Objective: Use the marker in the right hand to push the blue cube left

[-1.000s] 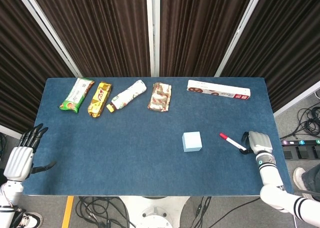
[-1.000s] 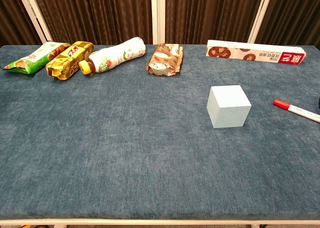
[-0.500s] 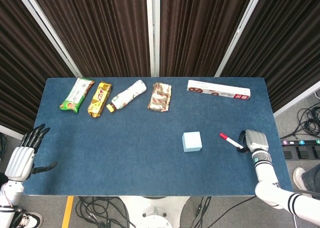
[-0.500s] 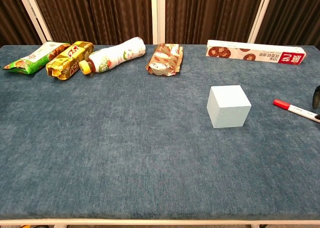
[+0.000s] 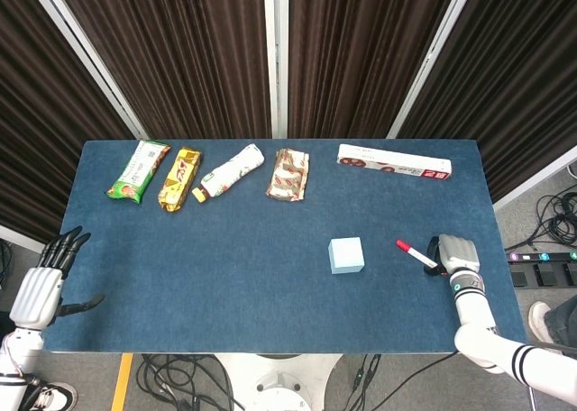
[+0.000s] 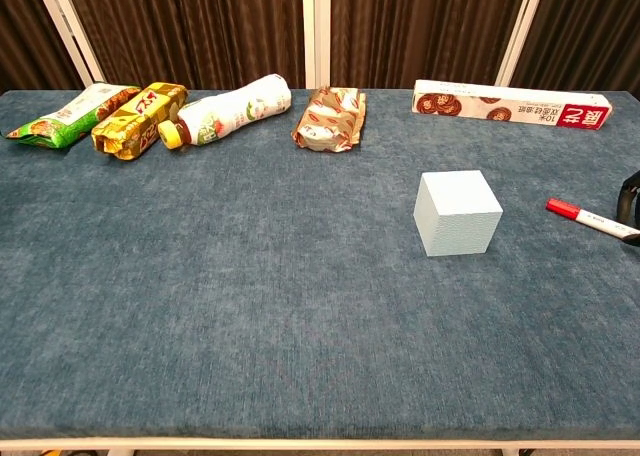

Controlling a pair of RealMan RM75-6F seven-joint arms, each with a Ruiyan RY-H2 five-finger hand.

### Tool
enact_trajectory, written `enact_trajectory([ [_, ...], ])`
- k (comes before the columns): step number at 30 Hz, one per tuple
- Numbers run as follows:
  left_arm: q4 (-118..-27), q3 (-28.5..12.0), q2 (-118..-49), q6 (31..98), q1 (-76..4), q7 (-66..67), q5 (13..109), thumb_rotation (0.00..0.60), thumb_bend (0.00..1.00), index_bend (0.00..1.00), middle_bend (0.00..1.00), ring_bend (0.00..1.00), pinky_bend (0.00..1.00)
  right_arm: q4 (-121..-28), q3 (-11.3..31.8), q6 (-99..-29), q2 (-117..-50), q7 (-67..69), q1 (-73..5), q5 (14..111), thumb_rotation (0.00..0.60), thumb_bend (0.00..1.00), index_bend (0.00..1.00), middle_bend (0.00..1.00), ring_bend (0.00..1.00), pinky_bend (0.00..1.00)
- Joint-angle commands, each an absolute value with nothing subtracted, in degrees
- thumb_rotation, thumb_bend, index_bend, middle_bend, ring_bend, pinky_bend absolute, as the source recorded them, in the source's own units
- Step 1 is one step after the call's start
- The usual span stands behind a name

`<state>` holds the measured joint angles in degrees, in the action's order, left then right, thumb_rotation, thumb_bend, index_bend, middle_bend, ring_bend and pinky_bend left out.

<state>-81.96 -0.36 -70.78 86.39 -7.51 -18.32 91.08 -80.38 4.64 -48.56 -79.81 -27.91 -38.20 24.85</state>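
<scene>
The pale blue cube [image 5: 346,255] [image 6: 457,213] stands right of the table's middle. To its right my right hand [image 5: 456,254] is at the end of a white marker [image 5: 415,255] [image 6: 592,220], whose red cap points toward the cube with a gap between them. Only a dark edge of that hand [image 6: 630,198] shows in the chest view. My left hand [image 5: 42,285] hangs off the table's left edge with its fingers spread and nothing in them.
Along the far edge lie a green snack pack [image 5: 138,169], a yellow snack pack [image 5: 178,178], a bottle on its side [image 5: 231,170], a brown wrapper [image 5: 288,174] and a long biscuit box [image 5: 394,162]. The blue table [image 5: 225,276] stretches left of the cube.
My right hand has crept a little leftward to the marker, its edge now entering the chest view. The cube has not moved. My left hand has barely moved.
</scene>
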Motion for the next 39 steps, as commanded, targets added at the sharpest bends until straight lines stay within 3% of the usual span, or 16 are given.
enact_trajectory([
  [1,-81.9,-0.4,-70.8,86.4,-7.5,-18.5,91.1,0.6,0.04,0.11,0.02,0.0,0.0,-80.3,4.6,-48.4,-79.8,-28.1,-38.4,24.6,0.587,0.17,0.47,0.5,1.0,1.0],
  [17,-81.5,0.5,-70.4,87.2,-7.6,-21.7,92.8,0.6,0.04,0.11,0.02,0.0,0.0,-80.4,3.9,-48.6,-80.4,-29.8,-39.7,22.3,0.6,0.18,0.49,0.51,1.0,1.0],
  [39,-81.6,0.7,-70.2,86.6,-7.9,-22.5,92.8,0.6,0.04,0.11,0.02,0.0,0.0,-79.5,3.9,-51.2,-81.2,-30.6,-39.6,23.6,0.6,0.33,0.58,0.59,1.0,1.0],
])
